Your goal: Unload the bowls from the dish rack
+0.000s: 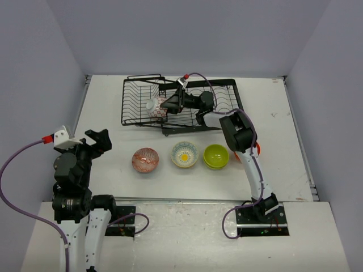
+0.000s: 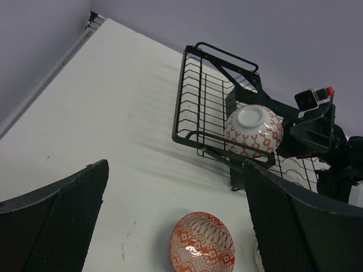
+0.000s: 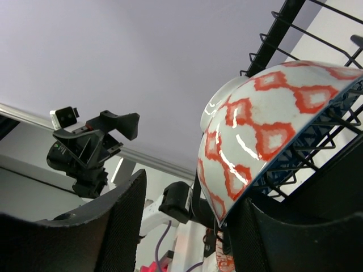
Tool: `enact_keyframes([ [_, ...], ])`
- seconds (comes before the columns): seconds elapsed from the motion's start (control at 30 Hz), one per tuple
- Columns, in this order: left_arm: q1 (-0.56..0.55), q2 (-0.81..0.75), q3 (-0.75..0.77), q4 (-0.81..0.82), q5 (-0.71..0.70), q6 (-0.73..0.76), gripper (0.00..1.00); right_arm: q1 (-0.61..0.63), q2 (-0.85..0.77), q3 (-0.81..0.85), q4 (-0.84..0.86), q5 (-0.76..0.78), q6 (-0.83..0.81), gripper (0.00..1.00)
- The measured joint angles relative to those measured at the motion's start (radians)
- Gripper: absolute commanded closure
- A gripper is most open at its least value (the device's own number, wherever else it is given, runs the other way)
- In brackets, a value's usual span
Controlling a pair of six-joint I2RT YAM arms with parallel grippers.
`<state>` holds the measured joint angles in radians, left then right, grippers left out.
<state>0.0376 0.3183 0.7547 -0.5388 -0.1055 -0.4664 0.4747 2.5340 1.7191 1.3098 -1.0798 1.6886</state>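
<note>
Right pincer (image 1: 166, 105), spread, straddles the rim of the red-and-white bowl (image 1: 155, 107) in the far dish rack (image 1: 124, 102); left pincer (image 1: 97, 141) hangs spread, near left.

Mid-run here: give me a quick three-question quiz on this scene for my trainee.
1. Fill in: the ____ hand is at the red-and-white bowl in the dish rack.
2. Which bowl sits on the table between the red patterned bowl and the lime green bowl? A blue, B cream with a yellow centre, C purple.
3. True or false: every bowl is already out of the dish rack.
Key: 1 right; 2 B; 3 false.
</note>
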Motion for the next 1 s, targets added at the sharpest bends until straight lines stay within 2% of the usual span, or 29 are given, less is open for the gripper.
enact_keyframes([
  [0.67,-0.001,-0.011,0.0,0.003,0.014,0.007,0.0,0.025,0.048,0.053,0.01,0.061,0.052,1.0],
  [1.0,-0.001,-0.014,0.0,0.007,0.016,0.007,0.0,0.034,0.048,0.068,0.005,0.073,0.068,1.0],
])
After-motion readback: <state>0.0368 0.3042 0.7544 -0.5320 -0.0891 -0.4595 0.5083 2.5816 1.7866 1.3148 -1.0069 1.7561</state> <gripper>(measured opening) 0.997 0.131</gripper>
